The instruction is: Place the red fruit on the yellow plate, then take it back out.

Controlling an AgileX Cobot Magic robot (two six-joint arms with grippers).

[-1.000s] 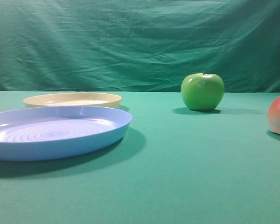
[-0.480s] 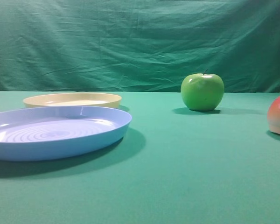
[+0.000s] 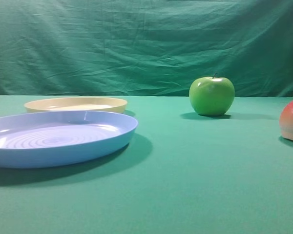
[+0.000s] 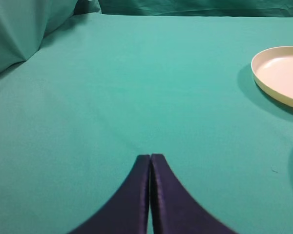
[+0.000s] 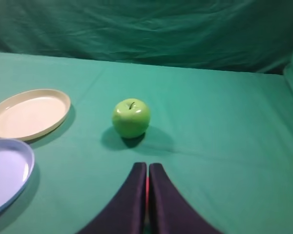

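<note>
Exterior high view, left to right: large light blue ringed plastic plate (image 3: 58, 137) nearest on green-cloth worktop (image 3: 195, 185); shallow round pale yellow plate (image 3: 76, 104) just behind it, nothing on it; glossy green apple (image 3: 212, 95) upright further right; round red-topped peach-like fruit (image 3: 292, 120) at right edge, cut by frame, well apart from yellow plate. Left claw (image 4: 150, 158) tips pressed together, holding nothing, over bare cloth. Right claw (image 5: 147, 168) likewise closed, holding nothing, raised well away from apple, red fruit beyond its tips.
</note>
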